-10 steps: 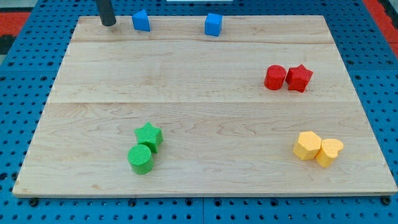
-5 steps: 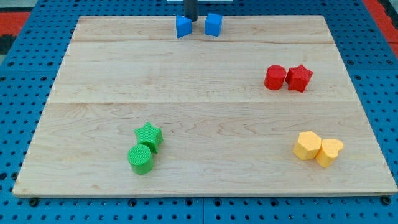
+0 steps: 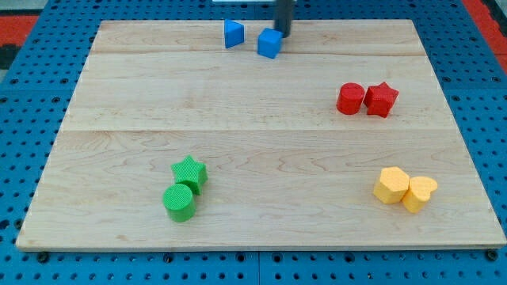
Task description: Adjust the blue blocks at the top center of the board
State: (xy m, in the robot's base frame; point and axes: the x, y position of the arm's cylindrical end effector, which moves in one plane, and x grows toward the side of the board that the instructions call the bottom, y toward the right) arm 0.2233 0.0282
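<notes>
Wooden tabletop (image 3: 253,150) carrying two blue blocks near its top edge, centre — a blue cube (image 3: 269,43) and, just to its left, a smaller blue block (image 3: 233,34). My tip (image 3: 283,34) touches the cube's upper right; no gripper is fitted.

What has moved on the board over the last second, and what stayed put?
My tip swept from the top left rightward along the top edge. It pushed the left blue block rightward, then nudged the blue cube slightly down and left; it now sits at that cube's upper right. Red, green and yellow pairs are unchanged.
</notes>
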